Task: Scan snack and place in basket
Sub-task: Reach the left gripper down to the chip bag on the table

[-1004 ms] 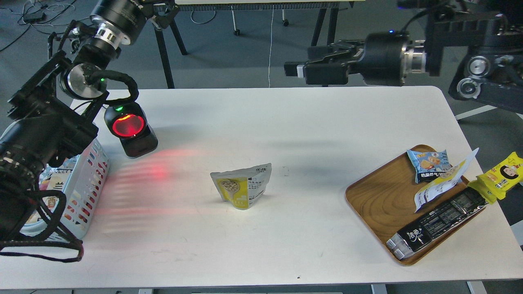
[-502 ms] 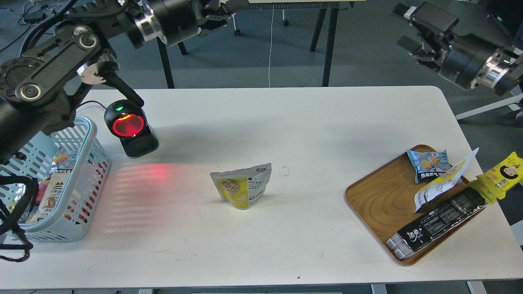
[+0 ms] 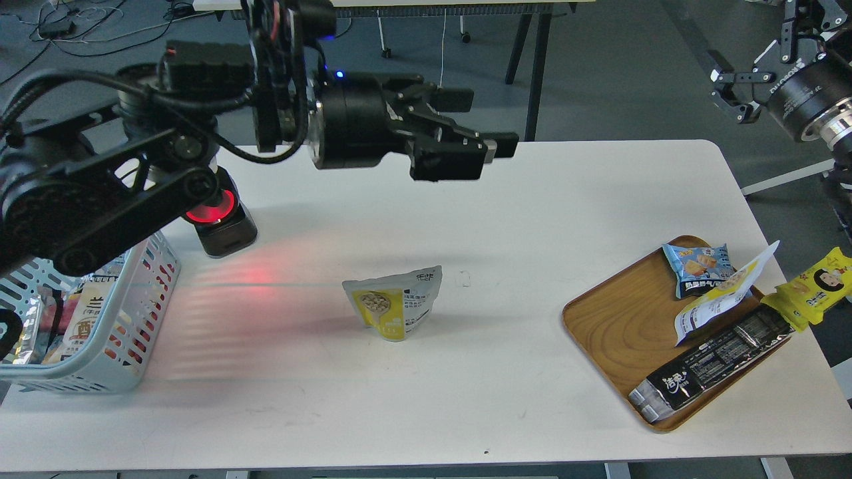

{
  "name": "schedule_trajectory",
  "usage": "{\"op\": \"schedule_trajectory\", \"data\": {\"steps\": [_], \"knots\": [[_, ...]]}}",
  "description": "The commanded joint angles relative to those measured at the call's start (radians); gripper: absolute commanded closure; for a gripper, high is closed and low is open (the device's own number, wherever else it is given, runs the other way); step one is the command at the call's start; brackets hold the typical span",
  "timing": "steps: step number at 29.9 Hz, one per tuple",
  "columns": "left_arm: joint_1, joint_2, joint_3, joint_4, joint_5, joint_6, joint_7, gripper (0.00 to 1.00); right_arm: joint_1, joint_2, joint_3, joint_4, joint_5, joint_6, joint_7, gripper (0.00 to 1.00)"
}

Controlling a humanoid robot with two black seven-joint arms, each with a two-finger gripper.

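The snack (image 3: 393, 311), a small pouch with a yellow lower half and a grey-white printed top, stands upright in the middle of the white table, untouched. The pale blue basket (image 3: 136, 313) sits at the left edge with several packets inside, partly hidden by my left arm. My left gripper (image 3: 494, 123) hangs high over the table's back middle, above and behind the snack, with its fingers apart and empty. My right gripper (image 3: 727, 88) is up at the far right, off the table, with its fingers apart and empty.
A black scanner (image 3: 223, 223) with a red glowing window stands at the back left and casts red light on the table. A wooden tray (image 3: 616, 319) at the right holds a blue packet (image 3: 699, 266), a white-and-yellow pouch (image 3: 722, 293) and a black bar (image 3: 712, 362). A yellow packet (image 3: 819, 283) lies beside it.
My left arm has swung from the left edge to the right, and its gripper is now over the table's back middle. My right arm has pulled back to the far right. The snack has not moved.
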Motion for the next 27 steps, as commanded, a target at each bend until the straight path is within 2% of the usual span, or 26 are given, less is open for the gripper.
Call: {"op": "schedule_trajectory", "data": {"steps": [1,5,9,17,22,27], "knots": [[0.008,-0.017,0.110,-0.004,0.175,0.000,-0.004,0.04,-0.061,0.124,0.135,-0.131,0.047,0.025,0.000,0.01],[0.012,-0.028,0.189,-0.012,0.320,0.000,-0.001,0.04,-0.130,0.212,0.307,-0.208,0.046,0.049,0.000,0.01],[0.041,-0.028,0.262,-0.029,0.432,0.000,0.001,0.04,-0.156,0.310,0.333,-0.265,0.038,0.048,0.000,0.01],[0.091,-0.011,0.287,-0.023,0.475,0.000,-0.001,0.06,-0.156,0.326,0.347,-0.265,0.038,0.048,0.000,0.01],[0.108,0.014,0.293,-0.006,0.475,0.000,-0.001,0.39,-0.157,0.315,0.347,-0.265,0.038,0.048,0.000,0.01],[0.105,0.014,0.290,0.000,0.475,0.000,-0.001,0.78,-0.162,0.315,0.348,-0.265,0.038,0.048,0.000,0.01]]}}
